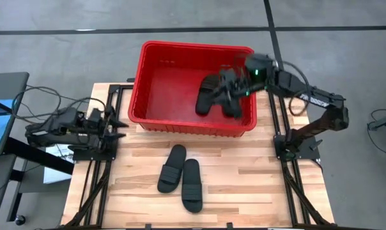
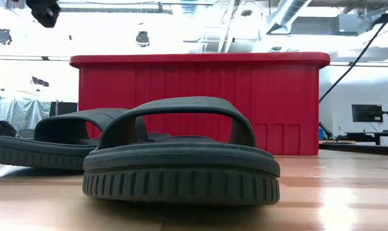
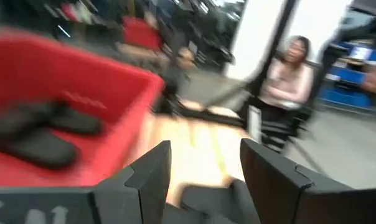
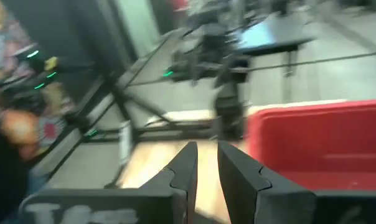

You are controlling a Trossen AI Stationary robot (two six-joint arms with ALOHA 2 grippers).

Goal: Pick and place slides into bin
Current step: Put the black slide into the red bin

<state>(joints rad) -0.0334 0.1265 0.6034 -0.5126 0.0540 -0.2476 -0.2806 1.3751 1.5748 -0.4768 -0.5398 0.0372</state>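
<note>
The red bin (image 1: 193, 45) stands at the table's far middle. Two black slides (image 1: 209, 99) (image 1: 233, 105) lie inside it at its right end; the left wrist view shows them too (image 3: 32, 146). Two more slides (image 1: 172, 168) (image 1: 192, 185) lie soles down, side by side, on the table in front of the bin, and fill the low view's foreground (image 2: 181, 167) (image 2: 59, 144). My right gripper (image 1: 226, 86) (image 4: 207, 165) hovers over the bin's right end, shut and empty. My left gripper (image 1: 119, 124) (image 3: 203, 168) is open and empty at the table's left edge.
The bin's front wall (image 2: 200, 96) rises behind the two slides on the table. Black frame rails run along both table sides (image 1: 285, 166). A person (image 3: 287, 74) sits in the room beyond the table. Bare wood lies right of the slides (image 1: 257, 179).
</note>
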